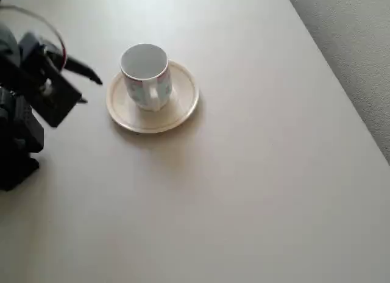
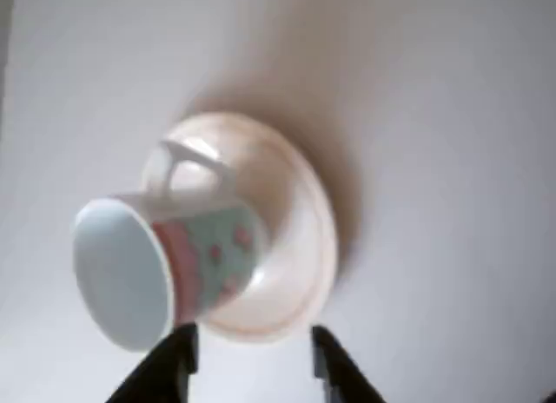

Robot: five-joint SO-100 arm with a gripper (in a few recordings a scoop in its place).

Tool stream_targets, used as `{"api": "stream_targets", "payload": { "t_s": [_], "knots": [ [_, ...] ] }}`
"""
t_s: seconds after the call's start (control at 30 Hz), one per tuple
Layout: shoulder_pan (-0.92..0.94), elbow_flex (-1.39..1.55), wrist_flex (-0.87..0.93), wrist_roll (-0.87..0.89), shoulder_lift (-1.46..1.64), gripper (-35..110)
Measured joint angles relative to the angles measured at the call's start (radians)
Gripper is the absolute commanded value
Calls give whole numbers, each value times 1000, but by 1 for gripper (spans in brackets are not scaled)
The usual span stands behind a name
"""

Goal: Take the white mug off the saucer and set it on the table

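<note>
While the white mug (image 1: 145,74) is being carried upright on the saucer (image 1: 180,103), both are being seen in the overhead view toward the far left of the table (image 1: 256,173), whose smooth, matt beige-grey surface is being spread across most of that view. The mug is being shown as a glossy ceramic cylinder with an open round mouth and a single loop handle turned toward the near side; pale teal and red marks are being made out faintly on its wall. Beneath it, the saucer is being presented as a round, shallow cream plate with a raised rim, wider than the mug, and the mug is being seated a little left of the plate's middle. At the far right edge, a strip of grey textured carpet (image 1: 356,45) is being glimpsed beyond the tabletop. Left of the saucer, the black gripper (image 1: 91,88) is being held just beside the rim without touching it, its two slim dark fingers being kept apart and nothing being grasped between them. From the wrist view, blurred, the mug (image 2: 187,260) and saucer (image 2: 295,247) are being framed just beyond the gripper (image 2: 252,355), whose two black fingertips (image 2: 182,351) are being spread with bare table between them.
</note>
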Motion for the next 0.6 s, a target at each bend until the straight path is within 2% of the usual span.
{"api": "stream_targets", "payload": {
  "t_s": [0.1, 0.23, 0.6],
  "knots": [
    [-75, -241, 109, 38, -213, 16],
    [-106, -503, 143, 75, -532, 16],
    [-160, -569, 66, 127, -882, 16]
  ]
}}
